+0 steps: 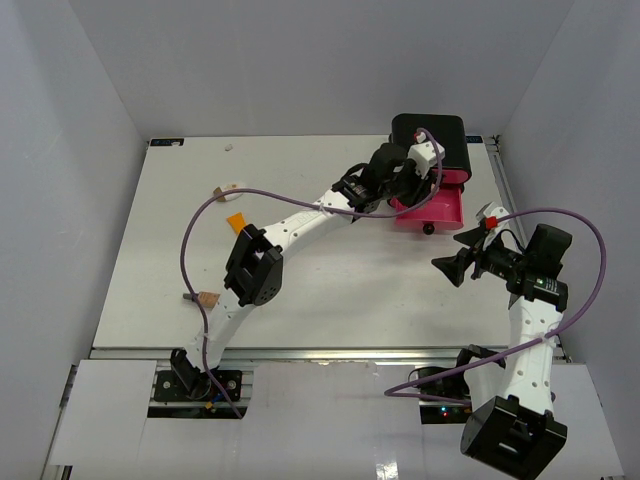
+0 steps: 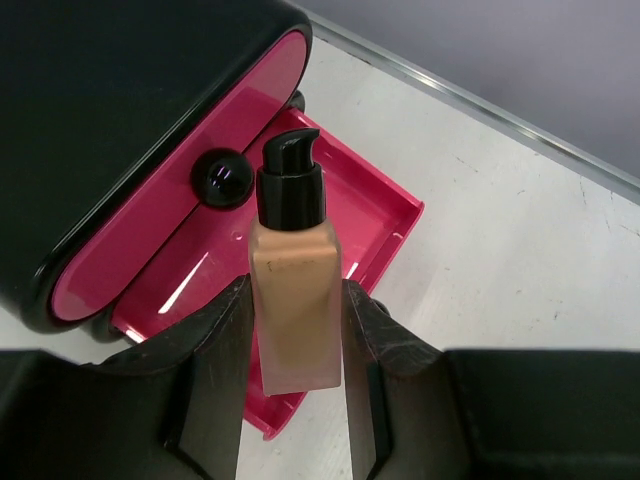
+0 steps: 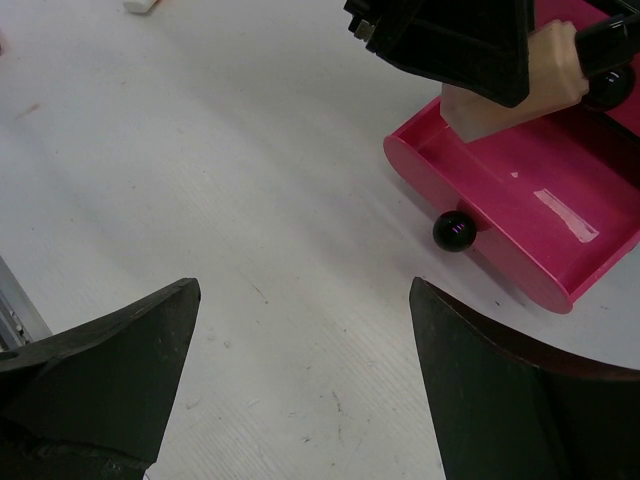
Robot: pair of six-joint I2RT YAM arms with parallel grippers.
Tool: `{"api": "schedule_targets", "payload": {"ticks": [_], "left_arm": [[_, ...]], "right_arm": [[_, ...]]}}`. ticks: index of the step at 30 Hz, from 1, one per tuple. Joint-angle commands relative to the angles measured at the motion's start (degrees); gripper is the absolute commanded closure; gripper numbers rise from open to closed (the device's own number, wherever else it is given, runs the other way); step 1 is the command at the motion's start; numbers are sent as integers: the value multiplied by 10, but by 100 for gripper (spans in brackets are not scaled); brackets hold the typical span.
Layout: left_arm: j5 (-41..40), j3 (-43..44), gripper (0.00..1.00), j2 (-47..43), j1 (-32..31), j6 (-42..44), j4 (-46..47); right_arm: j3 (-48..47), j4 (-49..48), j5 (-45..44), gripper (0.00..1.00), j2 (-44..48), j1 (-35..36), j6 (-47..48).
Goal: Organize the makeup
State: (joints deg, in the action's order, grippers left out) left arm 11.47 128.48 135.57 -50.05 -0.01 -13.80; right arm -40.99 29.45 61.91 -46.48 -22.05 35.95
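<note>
Left gripper [image 2: 295, 300] is clamped on the bottle [image 2: 296, 255], beige body pinched between the fingers, black pump [image 2: 290, 180] pointing away from the wrist; it hangs over the open pink drawer [image 2: 385, 215], right in front of the box [image 2: 120, 100]; from the right wrist the bottle's base sits by a corner of the drawer, close to the wall, and I cannot tell whether it touches the floor there. Right gripper [image 3: 302, 290] is spread wide with nothing in it, hovering over the table [image 3: 200, 150] near the drawer's knob [image 3: 454, 231]. The other makeup lies well off to the left: an orange tube [image 1: 236, 220], a tan piece [image 1: 207, 297], a pale one [image 1: 228, 188].

Now the dangers, as I read them. If the gripper lets go too high, this tall narrow bottle could bounce or roll over the low wall; so near the corner, the base could land on the rim and tip out. If the bottle is left standing, the pump would likely catch on the box when the drawer shuts. Pressing down on a pulled-out drawer could tilt it or shove the box. And if the right arm goes for the knob early, the two arms could meet.
</note>
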Motion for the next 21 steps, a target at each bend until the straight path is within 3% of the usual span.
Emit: {"api": "schedule_targets", "payload": {"ticks": [1,13,16,21], "left_arm": [[-14,33,95,6,-10,13,60],[-36,48,87,49,-30,26,97],[-38,48,79,53,-34,26,99],[-47,48,58,56,-40,26,100]], "right_arm": [[3,-20,17,8,1,-7,-7],[4,-21,21,8,2,-15,-10],[4,-21,21,8,1,-16,-11],[4,-21,22,8,2,-18,-11]]}}
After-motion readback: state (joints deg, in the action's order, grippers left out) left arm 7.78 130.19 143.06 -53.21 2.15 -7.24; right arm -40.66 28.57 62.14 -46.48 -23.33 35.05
